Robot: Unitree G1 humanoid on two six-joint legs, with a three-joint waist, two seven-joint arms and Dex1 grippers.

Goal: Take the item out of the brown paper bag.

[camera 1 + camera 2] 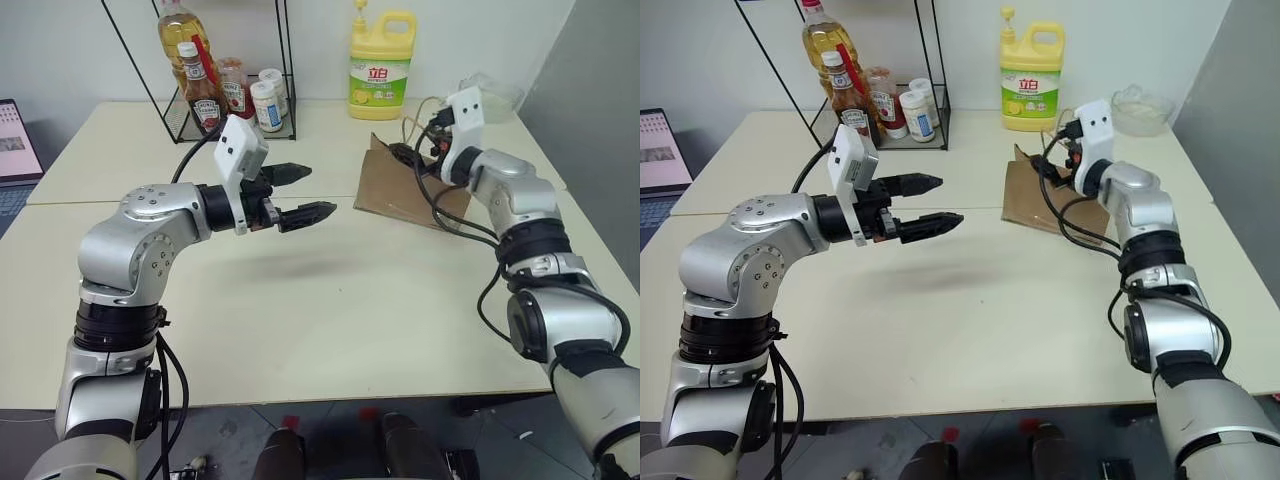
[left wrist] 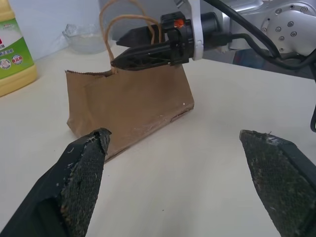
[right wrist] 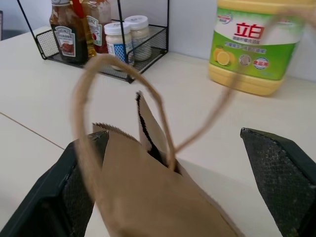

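**Both grippers spread wide, the right one at the paper bag's handles**

Taking the brown paper bag [image 1: 400, 190] as the marker, and starting far to its left: a laptop screen [image 1: 15, 140] shows at the edge of the pale worktop [image 1: 330, 320]. Nearer the bag, but still well to its left and towards the wall, a black wire rack [image 1: 235, 90] holds an oil bottle [image 1: 180, 30], ketchup bottles [image 1: 203, 95] and two white-capped jars [image 1: 268, 100].

The left gripper [image 1: 305, 193] hangs above the worktop to the left of the bag, well apart from it, pointing level towards it. Its two black fingers [image 2: 81, 168] stand wide apart with nothing between them.

The bag itself lies creased on the worktop, its opening and thin cord handles [image 3: 123, 108] turned towards the right arm. Behind it, against the wall, stands a yellow detergent jug [image 1: 381, 65].

The right gripper [image 2: 140, 47] is at the bag's handle end, its fingers [image 3: 276, 182] spread open, one on each side of the bag's mouth, and the cord loops rise between them. They are not closed on anything.

The drink bottle that belongs in the bag cannot be seen; only a dark slit shows at the bag's mouth in the right wrist view.

To the right of the bag, by the wall, sits a clear glass bowl [image 1: 1140, 105].
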